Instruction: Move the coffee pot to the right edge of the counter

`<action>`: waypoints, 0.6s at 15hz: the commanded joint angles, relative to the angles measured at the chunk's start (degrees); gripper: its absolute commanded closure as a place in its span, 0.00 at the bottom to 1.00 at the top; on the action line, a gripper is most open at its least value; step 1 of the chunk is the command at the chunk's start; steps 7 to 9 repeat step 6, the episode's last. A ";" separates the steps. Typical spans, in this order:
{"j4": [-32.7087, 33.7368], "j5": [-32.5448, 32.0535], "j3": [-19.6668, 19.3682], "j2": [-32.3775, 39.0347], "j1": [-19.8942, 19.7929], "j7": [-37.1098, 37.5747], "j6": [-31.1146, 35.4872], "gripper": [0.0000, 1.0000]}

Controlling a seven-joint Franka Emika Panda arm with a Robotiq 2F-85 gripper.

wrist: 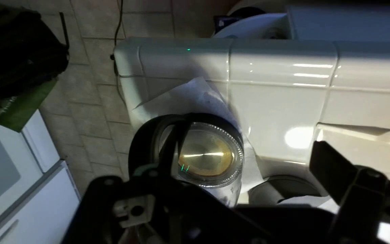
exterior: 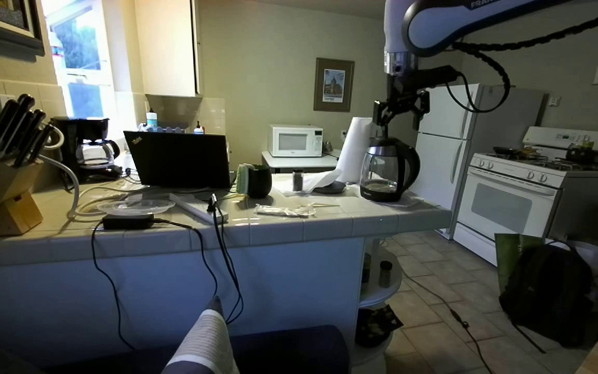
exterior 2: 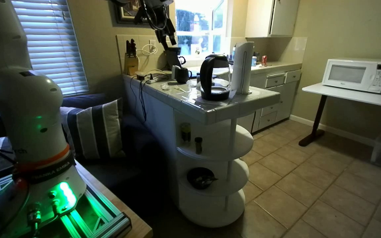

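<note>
I get daylight from the window (exterior 2: 200,32), washed near white in both exterior views, while much of the rest is dim. In the wrist view, round white glare sits on the worktop (wrist: 273,108) (I see thinner streaks too), and the pincer (wrist: 245,149) reads almost black.

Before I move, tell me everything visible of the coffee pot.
The coffee pot looks like clear glass, with a black handle and black base. A brownish ring edges its shiny inner bottom. It stands upright on paper, handle toward the end of the counter. The gripper is open, apart from it. I cannot tell whether it holds liquid.
</note>
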 commanded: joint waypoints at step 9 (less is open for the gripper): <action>-0.07 5.87 -1.91 -1.00 -1.76 -16.61 -0.14 0.00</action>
